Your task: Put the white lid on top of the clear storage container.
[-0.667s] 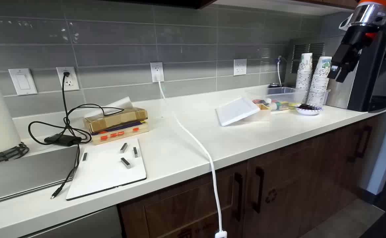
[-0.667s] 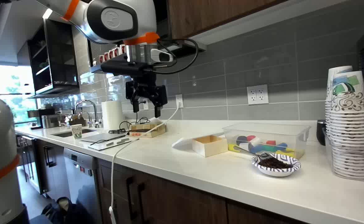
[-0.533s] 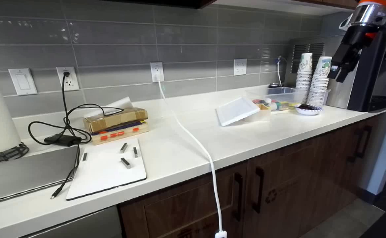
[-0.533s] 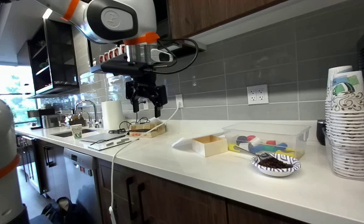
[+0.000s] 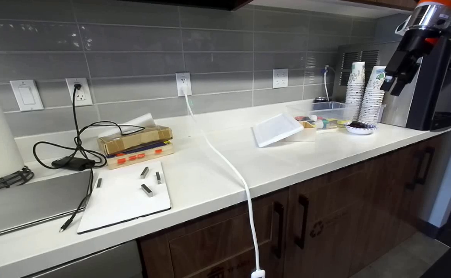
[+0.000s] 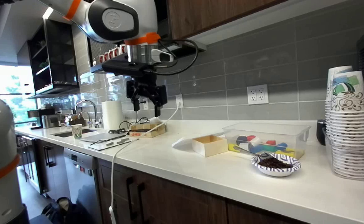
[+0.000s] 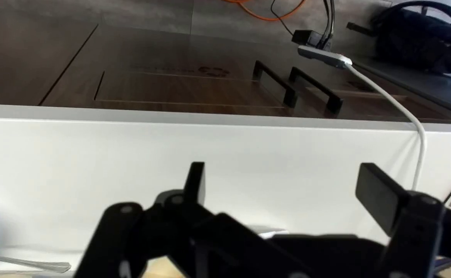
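The white lid [image 5: 277, 130] leans tilted against a small wooden box on the counter. In an exterior view its edge [image 6: 182, 143] shows left of that box. In the wrist view only a sliver of it [image 7: 274, 233] shows past the gripper body. The clear storage container [image 6: 269, 130] stands right of the wooden box, uncovered, with colored items inside; it also shows in an exterior view [image 5: 327, 111]. My gripper [image 7: 282, 181] is open and empty, with bare counter behind its fingers. It hangs high above the counter in both exterior views [image 6: 147, 109] [image 5: 393, 87].
The wooden box [image 6: 210, 147] sits between lid and container. A patterned bowl [image 6: 276, 171] with dark contents and a utensil stands in front of the container. Stacked cups [image 6: 351, 140] stand at the right. A white cord [image 5: 225, 158] crosses the counter. A white board [image 5: 121, 200] lies farther off.
The gripper has shifted very slightly, a little left in one exterior view and a little right in the other. It stays open. The objects on the counter have not moved.
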Robot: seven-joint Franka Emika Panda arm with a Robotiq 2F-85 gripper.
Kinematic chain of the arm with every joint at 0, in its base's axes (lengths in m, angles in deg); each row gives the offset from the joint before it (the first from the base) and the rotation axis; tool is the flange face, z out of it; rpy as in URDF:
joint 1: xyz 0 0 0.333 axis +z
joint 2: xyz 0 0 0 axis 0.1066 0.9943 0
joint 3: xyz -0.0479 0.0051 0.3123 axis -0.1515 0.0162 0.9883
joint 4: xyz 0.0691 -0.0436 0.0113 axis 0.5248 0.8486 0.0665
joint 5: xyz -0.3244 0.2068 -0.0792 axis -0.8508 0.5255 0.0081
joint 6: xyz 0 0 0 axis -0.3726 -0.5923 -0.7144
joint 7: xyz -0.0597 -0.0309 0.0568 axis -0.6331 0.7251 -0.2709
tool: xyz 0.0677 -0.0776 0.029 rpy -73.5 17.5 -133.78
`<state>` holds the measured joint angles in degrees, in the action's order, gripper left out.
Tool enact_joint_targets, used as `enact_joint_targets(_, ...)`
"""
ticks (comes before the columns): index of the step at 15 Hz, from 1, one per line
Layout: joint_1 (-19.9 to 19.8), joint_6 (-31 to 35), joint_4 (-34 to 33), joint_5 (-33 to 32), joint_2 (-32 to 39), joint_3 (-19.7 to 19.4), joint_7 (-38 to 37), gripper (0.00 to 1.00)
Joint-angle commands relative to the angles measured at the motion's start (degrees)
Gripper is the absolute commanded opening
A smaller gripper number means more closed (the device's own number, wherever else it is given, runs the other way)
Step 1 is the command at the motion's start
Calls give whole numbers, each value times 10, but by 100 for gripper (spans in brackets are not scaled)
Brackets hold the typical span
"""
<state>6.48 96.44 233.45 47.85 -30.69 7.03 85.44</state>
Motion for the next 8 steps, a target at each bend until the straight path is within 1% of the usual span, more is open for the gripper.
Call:
enact_joint_targets(1, 17, 10, -69, 57, 79, 6, -21, 100)
enact_joint_targets(3, 21, 5, -112, 88, 121, 8, -31, 100)
enact_joint_targets(5, 26, 0, -169, 128, 174, 5, -37, 100)
enact_joint_targets(8, 25, 14, -254, 209, 262, 7, -54, 100)
